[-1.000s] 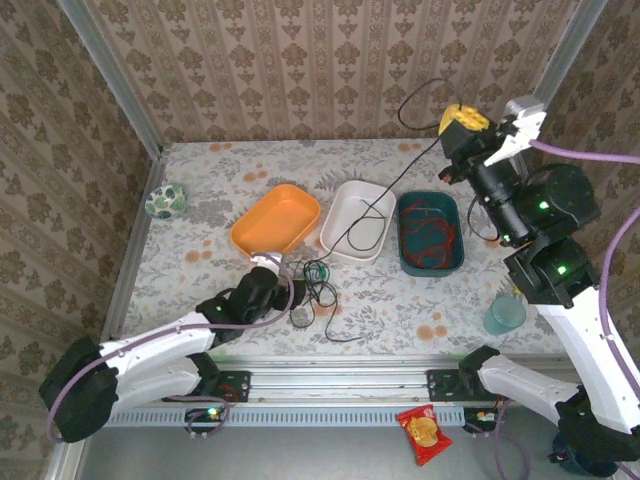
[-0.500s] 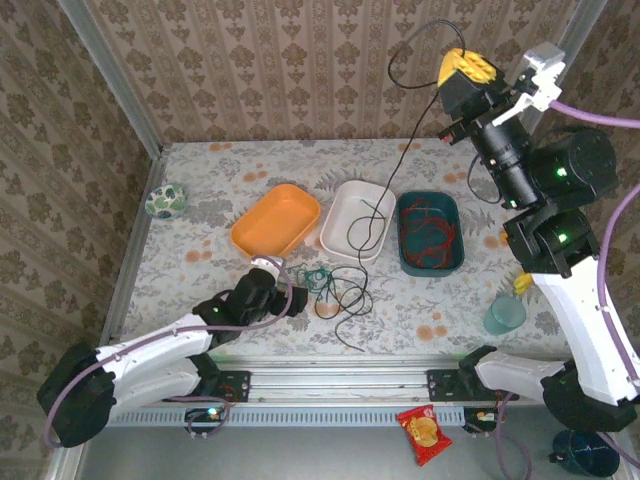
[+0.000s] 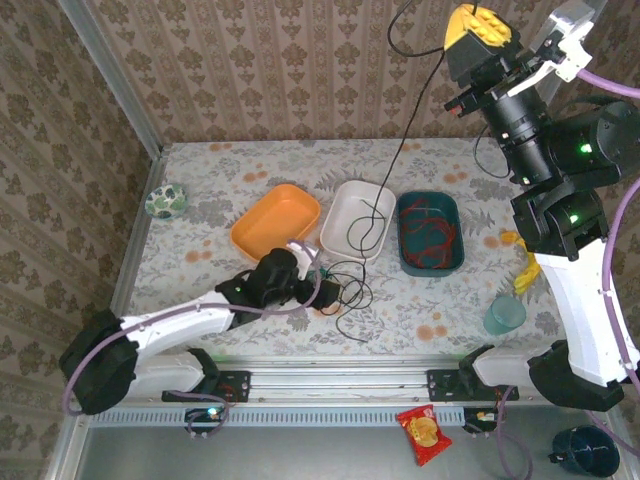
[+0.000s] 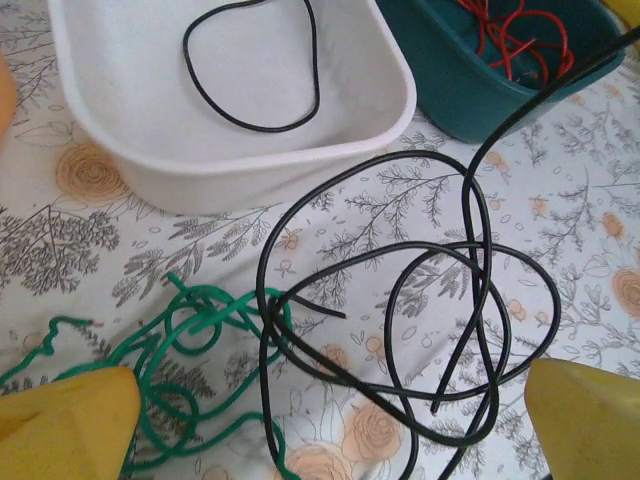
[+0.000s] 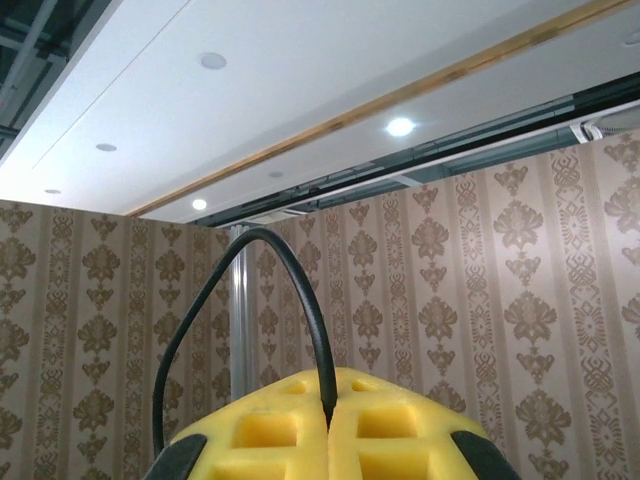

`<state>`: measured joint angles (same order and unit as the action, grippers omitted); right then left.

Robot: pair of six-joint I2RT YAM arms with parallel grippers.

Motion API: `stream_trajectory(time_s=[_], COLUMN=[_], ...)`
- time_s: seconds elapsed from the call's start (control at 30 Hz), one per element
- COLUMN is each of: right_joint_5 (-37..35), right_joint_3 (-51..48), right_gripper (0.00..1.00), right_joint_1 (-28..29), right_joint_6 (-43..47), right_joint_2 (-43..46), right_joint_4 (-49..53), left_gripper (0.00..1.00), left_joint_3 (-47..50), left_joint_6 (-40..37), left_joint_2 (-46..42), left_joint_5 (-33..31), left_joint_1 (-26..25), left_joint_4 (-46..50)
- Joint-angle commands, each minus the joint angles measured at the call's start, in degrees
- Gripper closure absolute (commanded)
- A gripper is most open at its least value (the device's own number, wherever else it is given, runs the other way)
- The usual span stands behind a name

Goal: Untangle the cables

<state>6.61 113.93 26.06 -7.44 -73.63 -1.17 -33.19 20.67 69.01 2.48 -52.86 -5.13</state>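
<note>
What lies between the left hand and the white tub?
In the left wrist view, tangled loops of black cable and green cable lie on the table between the open left hand and the white tub.

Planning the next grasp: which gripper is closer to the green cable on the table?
Left. The left gripper is low over the table, jaws open, green cable just ahead of it. The right gripper is high up, far above it, shut on a black cable.
</note>
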Motion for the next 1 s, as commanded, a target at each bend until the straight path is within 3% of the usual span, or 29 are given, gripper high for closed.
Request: stream_trajectory(time_s=[0.0, 0.23, 0.37, 0.5, 0.7, 0.97], right_joint_5=[1.1, -0.3, -5.7, -10.0, -14.6, -16.8], right_joint_3=[1.2, 8.9, 16.6, 22.1, 27.2, 27.3], right_gripper=[1.00, 1.00, 1.00, 1.00, 1.00, 1.00], right_joint_1=[-0.2, -0.3, -0.3, -0.3, -0.3, -0.8], right_joint_6=[0.5, 5.2, 9.3, 13.1, 16.4, 14.9], right_joint_2=[-0.1, -0.9, -2.8, -4.3, -5.7, -8.6], right_joint_4=[1.1, 2.9, 3.5, 1.7, -2.0, -7.5], left_gripper=[0.03, 0.27, 0.38, 0.36, 0.19, 0.17], left_joint_3=[-3.9, -10.1, -11.5, -10.0, -7.0, -5.0], left_joint_6=[-3.3, -1.1, 2.2, 4.9, 9.6, 16.7], left_joint_2=[6.5, 22.3, 26.6, 27.3, 27.9, 29.3], left_joint_5=[-4.2, -17.4, -22.4, -24.3, -25.3, -27.1], left_joint_1=[-0.1, -0.5, -0.7, -0.6, 0.4, 2.4], left_joint_4=[2.1, 8.7, 12.0, 12.5, 13.2, 14.8])
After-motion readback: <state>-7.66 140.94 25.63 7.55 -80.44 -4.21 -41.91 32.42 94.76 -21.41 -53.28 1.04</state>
